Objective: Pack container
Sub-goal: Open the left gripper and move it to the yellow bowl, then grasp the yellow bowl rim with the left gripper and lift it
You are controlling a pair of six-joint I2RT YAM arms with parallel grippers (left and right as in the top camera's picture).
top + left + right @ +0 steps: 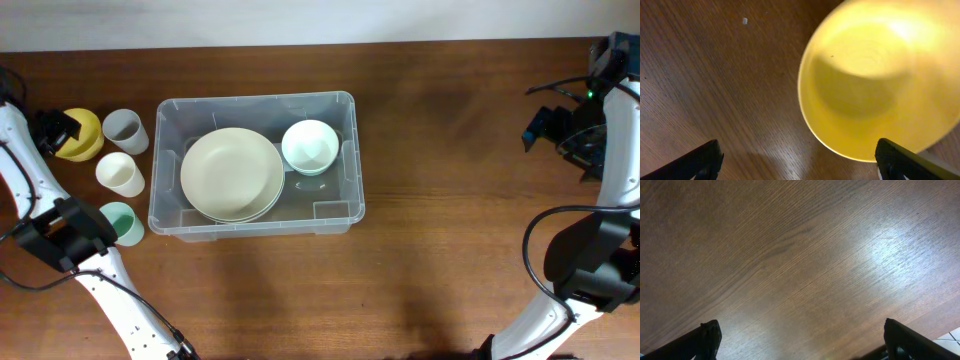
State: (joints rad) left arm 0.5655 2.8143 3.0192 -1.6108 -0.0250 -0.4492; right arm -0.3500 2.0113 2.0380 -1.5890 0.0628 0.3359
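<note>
Table (pixel 450 200) of dark wood grain, seen from overhead, fills the frame. The container (pixel 256 99), a clear plastic bin, stands left of centre in the upper half. Inside it, a stack of cream plates (pixel 232 174) takes up its left and middle, and a white bowl (pixel 309 146) sits just beside them in its upper right corner. Any label on the bin is too faint to read.

Outside the bin's left wall stand four smaller vessels: a yellow bowl (pixel 80 133) at the far left, a grey cup (pixel 125 130) beside it, a cream cup (pixel 119 173) below that, and a green cup (pixel 122 222) lowest, partly under the left arm.

Only the left wrist view shows the yellow bowl's glossy inside, at upper right, and a white speck (pixel 744 20) on the wood. There the left gripper (pixel 800 162) has its fingers spread wide at the lower corners, holding nothing.

The right wrist view shows bare wood with a glare patch. The right gripper (pixel 800 342) likewise stands wide apart and empty, well away from the bin.
</note>
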